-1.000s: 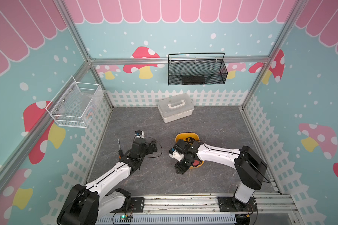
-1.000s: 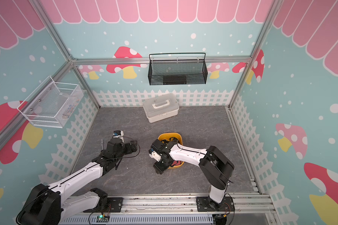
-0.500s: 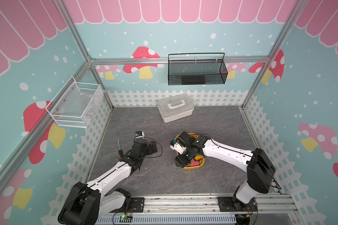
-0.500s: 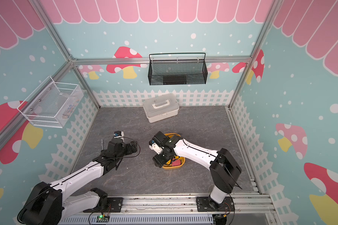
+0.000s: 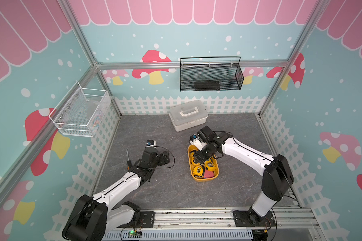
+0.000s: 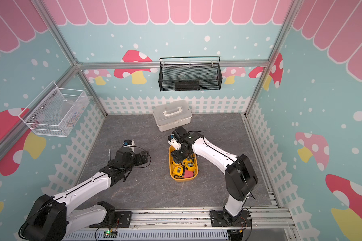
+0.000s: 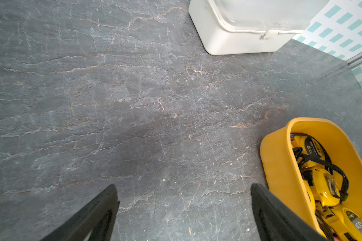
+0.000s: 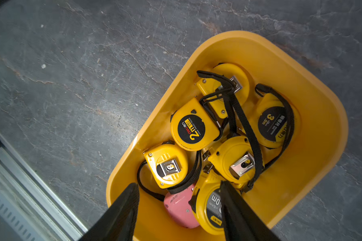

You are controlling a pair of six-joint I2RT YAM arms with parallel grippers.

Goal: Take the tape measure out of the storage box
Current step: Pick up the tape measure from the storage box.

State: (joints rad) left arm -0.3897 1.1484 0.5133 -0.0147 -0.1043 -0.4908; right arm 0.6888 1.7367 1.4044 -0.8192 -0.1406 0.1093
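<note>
Right wrist view, peering straight down into the storage box (image 8: 318, 141). Crammed with tape measures, laced all over with tangled black straps. Picking out the yellow tape measure marked 2m (image 8: 191, 127) lying label up, the yellow tape measure marked 3 (image 8: 274, 123) close by, and a pink tape measure (image 8: 180, 206) pressed against a third yellow tape measure (image 8: 207, 205). Hanging above that pair with the right gripper (image 8: 178, 183), spread apart and clamped on nothing. Covering part of the third yellow tape measure with one finger (image 8: 238, 215); cannot tell about contact there.

Over to both top views now. Finding the storage box (image 5: 205, 179) (image 6: 183, 179) near the middle of the tabletop (image 5: 165, 187), laid lengthwise front to back, loaded with every tape measure in sight. Holding the right gripper (image 5: 198, 159) (image 6: 177, 157) over its back half. Sitting off to the left with the left gripper (image 5: 165, 157) (image 6: 143, 157), over bare tabletop, near the box but apart from it.

Checking the left wrist view: left gripper (image 7: 183, 187) spread wide, gripping nothing. Spotting a white lidded case (image 5: 188, 114) near the back edge, behind the box.
</note>
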